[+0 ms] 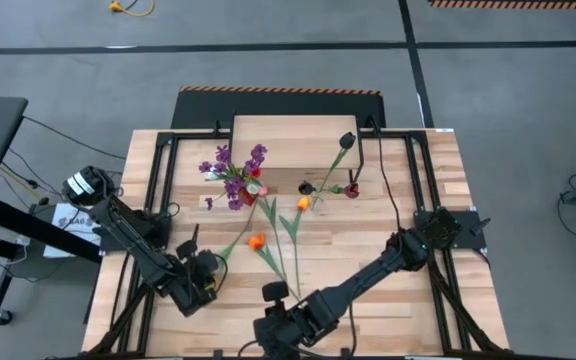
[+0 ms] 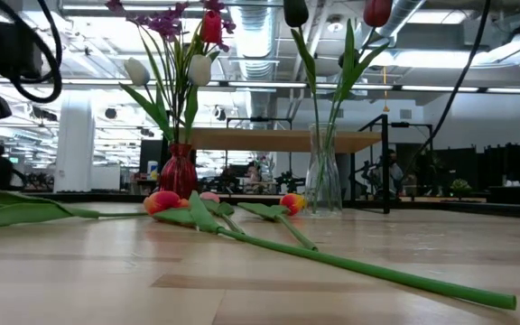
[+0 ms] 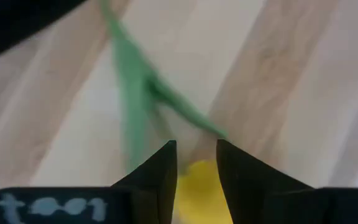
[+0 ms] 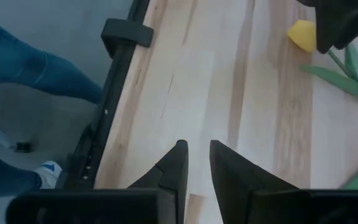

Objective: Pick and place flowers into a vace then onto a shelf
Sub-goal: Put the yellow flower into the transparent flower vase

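Note:
A yellow tulip (image 3: 197,183) lies on the plank tabletop, and my left gripper (image 3: 196,146) is part open just above it at the table's near left (image 1: 206,270). My right gripper (image 4: 196,144), part open and empty, hovers at the near middle (image 1: 276,292). Two orange tulips (image 1: 256,241) (image 1: 303,203) lie flat on the table with long green stems (image 2: 350,264). A red vase (image 2: 179,171) holds purple sprigs with white and red tulips. A glass vase (image 2: 323,181) holds a dark maroon tulip (image 1: 346,140) and a red one. Both vases stand in front of the shelf (image 1: 288,140). My left gripper has its two fingers just above the yellow tulip's head (image 3: 199,186), where the stem begins. The fingers slant down from above and point along the stem (image 3: 135,106). Stem and leaves lie on the table ahead of the fingertips. The head's tip (image 4: 302,34) pokes out beside the gripper.
A black metal frame (image 4: 120,81) runs along the table's edges. A person's legs in blue jeans (image 4: 23,59) stand just beyond that edge beside my right gripper. Bare planks (image 1: 398,310) lie at the table's near right.

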Controlling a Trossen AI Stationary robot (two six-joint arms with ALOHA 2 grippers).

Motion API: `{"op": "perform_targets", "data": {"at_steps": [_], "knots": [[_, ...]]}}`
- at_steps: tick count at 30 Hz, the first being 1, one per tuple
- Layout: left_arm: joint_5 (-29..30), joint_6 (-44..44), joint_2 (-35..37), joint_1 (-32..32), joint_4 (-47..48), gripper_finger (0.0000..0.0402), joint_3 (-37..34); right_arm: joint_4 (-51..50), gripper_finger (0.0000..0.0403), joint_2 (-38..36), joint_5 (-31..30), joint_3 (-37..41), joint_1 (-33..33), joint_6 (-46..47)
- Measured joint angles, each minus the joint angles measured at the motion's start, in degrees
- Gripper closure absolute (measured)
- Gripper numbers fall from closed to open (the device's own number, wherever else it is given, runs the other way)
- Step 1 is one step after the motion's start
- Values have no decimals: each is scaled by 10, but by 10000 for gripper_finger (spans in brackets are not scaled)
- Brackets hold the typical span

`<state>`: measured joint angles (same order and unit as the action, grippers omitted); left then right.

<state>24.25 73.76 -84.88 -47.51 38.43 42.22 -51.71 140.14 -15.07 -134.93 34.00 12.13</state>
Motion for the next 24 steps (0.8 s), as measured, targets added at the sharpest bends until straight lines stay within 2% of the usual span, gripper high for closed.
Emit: {"op": "perform_targets", "data": {"at_steps": [4,10,17,24], "knots": [[-2,-2,0,0,-30,278,0,2,341,0,0,0,6,14],[-9,7,0,6,-16,253,0,6,341,0,0,0,13,20],[-14,10,0,10,-7,251,0,8,341,0,0,0,16,25],[-20,25,0,10,53,251,0,12,341,0,0,0,15,25]]}}
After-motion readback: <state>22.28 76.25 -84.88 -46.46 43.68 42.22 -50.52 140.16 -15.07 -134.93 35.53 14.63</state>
